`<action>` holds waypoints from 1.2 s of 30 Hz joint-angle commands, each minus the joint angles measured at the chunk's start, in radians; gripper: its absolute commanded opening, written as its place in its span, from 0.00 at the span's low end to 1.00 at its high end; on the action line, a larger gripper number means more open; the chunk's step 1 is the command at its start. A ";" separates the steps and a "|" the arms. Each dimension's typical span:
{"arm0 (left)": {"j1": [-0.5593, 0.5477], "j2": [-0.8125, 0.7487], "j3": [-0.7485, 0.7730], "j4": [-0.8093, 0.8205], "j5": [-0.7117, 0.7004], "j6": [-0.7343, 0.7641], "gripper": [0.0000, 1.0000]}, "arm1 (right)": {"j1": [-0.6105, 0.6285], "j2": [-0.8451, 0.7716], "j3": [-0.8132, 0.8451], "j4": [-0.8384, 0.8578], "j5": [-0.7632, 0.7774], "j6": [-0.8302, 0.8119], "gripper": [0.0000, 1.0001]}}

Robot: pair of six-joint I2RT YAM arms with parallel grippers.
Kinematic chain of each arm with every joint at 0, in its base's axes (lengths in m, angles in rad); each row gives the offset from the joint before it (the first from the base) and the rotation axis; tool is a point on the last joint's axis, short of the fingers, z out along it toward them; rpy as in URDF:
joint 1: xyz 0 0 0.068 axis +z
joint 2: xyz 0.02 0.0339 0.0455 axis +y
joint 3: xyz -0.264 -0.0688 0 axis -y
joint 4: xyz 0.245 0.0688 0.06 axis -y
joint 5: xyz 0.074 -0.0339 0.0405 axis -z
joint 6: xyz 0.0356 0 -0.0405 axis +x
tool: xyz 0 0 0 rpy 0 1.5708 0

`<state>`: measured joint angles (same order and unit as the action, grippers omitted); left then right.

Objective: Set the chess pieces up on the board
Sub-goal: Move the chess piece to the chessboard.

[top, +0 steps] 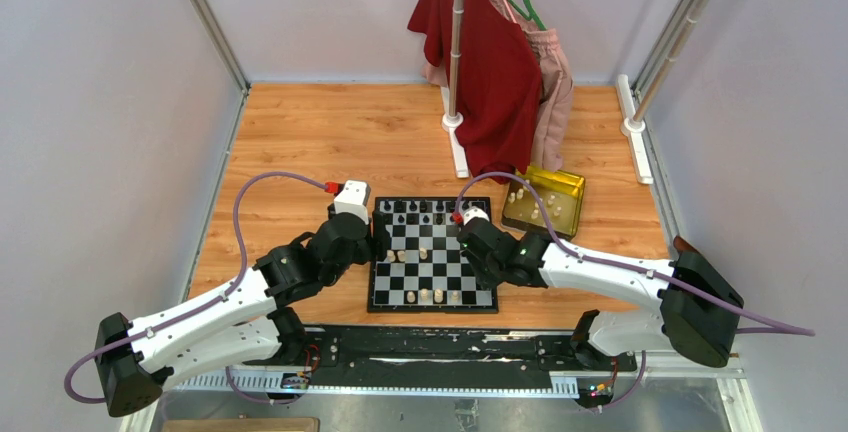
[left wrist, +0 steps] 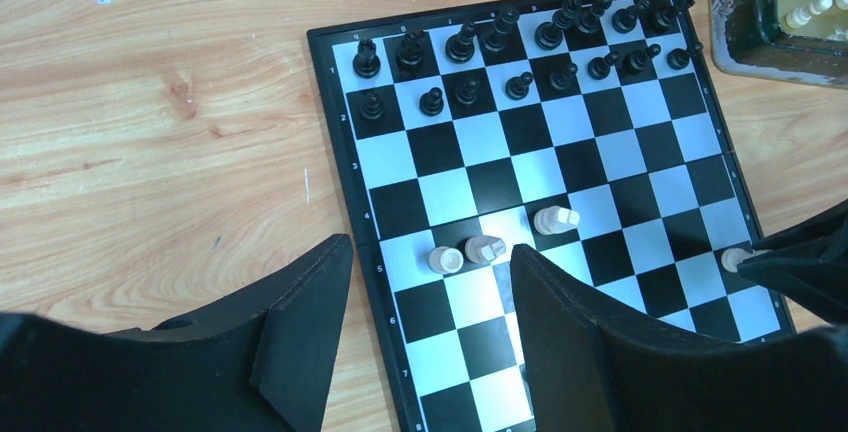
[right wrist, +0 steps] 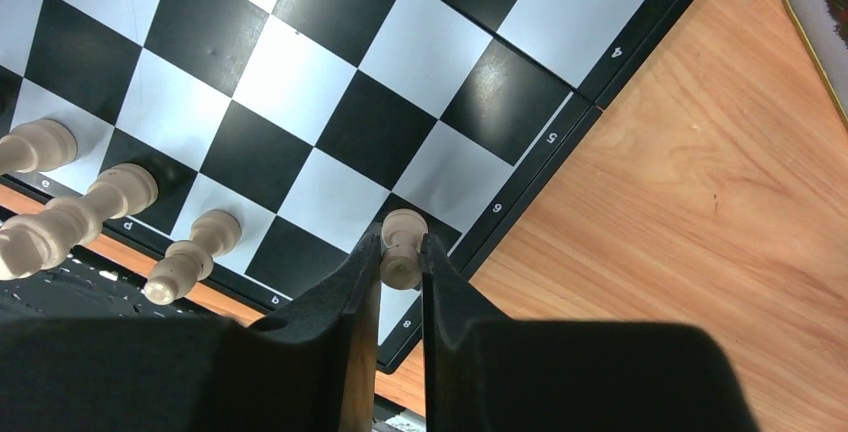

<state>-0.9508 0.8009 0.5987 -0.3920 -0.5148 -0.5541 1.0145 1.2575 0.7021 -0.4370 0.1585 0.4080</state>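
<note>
Right end effector (right wrist: 400, 254) pinching pale pawn (right wrist: 404, 227) at board (right wrist: 330, 82) edge, left end effector (left wrist: 430, 250) open, tin (top: 574, 202) holding probable pale pawns (left wrist: 812, 10)

At the bottom centre, two black fingers (right wrist: 355, 287) stand close together, pinching a pale pawn (right wrist: 403, 242) between their tips near the lower edge of the board (right wrist: 330, 62). Three more pale pieces (right wrist: 190, 252) stand in a row along the board's edge at lower left. Bare wooden bench (right wrist: 680, 212) fills the right side, with a yellow tin (right wrist: 815, 2) in the upper right corner.
</note>
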 commanded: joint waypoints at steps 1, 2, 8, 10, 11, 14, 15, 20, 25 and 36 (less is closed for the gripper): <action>-0.006 -0.004 -0.002 0.022 -0.001 -0.013 0.65 | 0.020 -0.009 -0.015 -0.045 0.030 0.026 0.07; -0.006 -0.003 -0.002 0.022 -0.002 -0.013 0.65 | 0.024 -0.015 -0.016 -0.049 0.033 0.028 0.06; -0.006 0.002 -0.005 0.023 0.000 -0.014 0.65 | 0.056 -0.045 -0.008 -0.090 0.057 0.050 0.03; -0.006 0.002 -0.003 0.024 0.000 -0.014 0.65 | 0.075 -0.056 -0.005 -0.106 0.066 0.062 0.03; -0.006 0.004 -0.002 0.023 -0.001 -0.012 0.65 | 0.088 -0.061 -0.004 -0.115 0.069 0.069 0.03; -0.006 0.004 0.000 0.022 0.000 -0.012 0.65 | 0.123 -0.072 -0.003 -0.137 0.081 0.094 0.03; -0.006 0.004 0.000 0.022 -0.001 -0.012 0.65 | 0.136 -0.073 -0.003 -0.141 0.084 0.103 0.03; -0.006 0.008 0.001 0.025 0.002 -0.014 0.65 | 0.177 -0.067 -0.008 -0.156 0.102 0.141 0.03; -0.006 0.003 -0.002 0.022 0.003 -0.014 0.65 | 0.190 -0.073 -0.021 -0.154 0.111 0.157 0.03; -0.006 -0.003 -0.003 0.021 0.007 -0.017 0.65 | 0.191 -0.077 -0.044 -0.131 0.107 0.158 0.23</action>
<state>-0.9508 0.8040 0.5983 -0.3916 -0.5014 -0.5606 1.1893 1.1957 0.6785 -0.5591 0.2386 0.5503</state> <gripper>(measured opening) 0.649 0.204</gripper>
